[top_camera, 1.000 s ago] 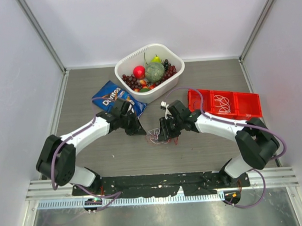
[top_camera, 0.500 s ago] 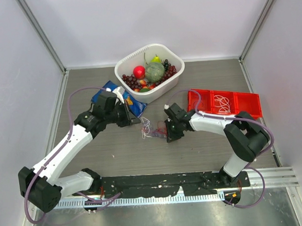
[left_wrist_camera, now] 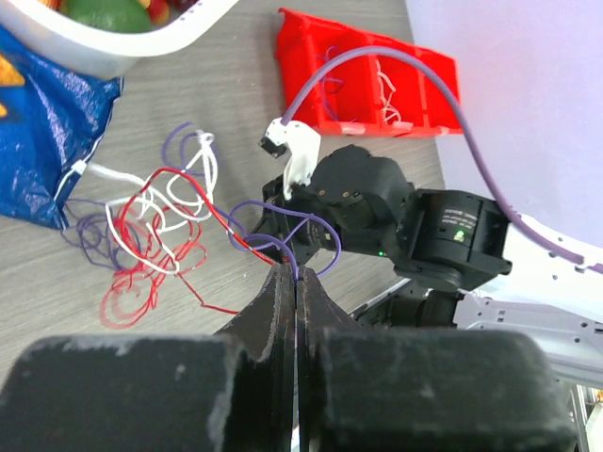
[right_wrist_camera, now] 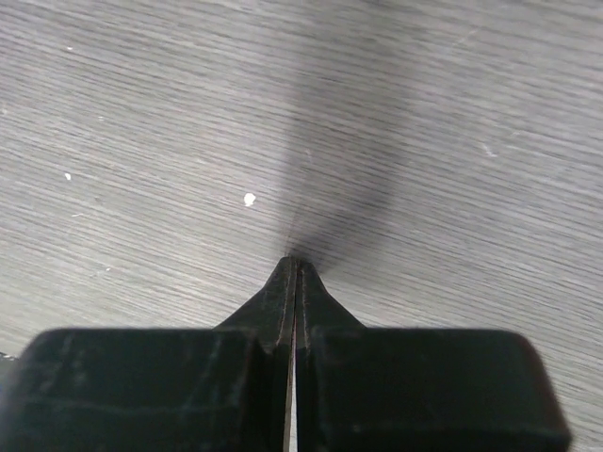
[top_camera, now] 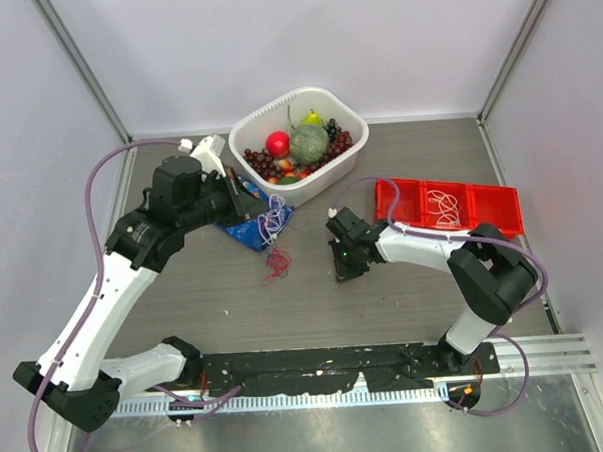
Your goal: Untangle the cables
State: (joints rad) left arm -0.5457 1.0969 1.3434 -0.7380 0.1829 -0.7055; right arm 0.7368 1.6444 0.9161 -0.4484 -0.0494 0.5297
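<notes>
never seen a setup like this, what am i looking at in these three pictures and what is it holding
These are two robot arms bolted to the near edge of a table. The wide picture looks down from above and behind them. The other two come from a small camera on each wrist, so the black wedges at the bottom are that arm's own fingers.

The left hand is raised and pinched shut on a bunch of thin cables. They are white, red and purple, and they dangle near a blue chip bag. The right hand is shut too. Its tip points down at bare table and nothing shows in it.

Also on the table are a white basket of fruit and a red tray with more thin wires inside.
</notes>
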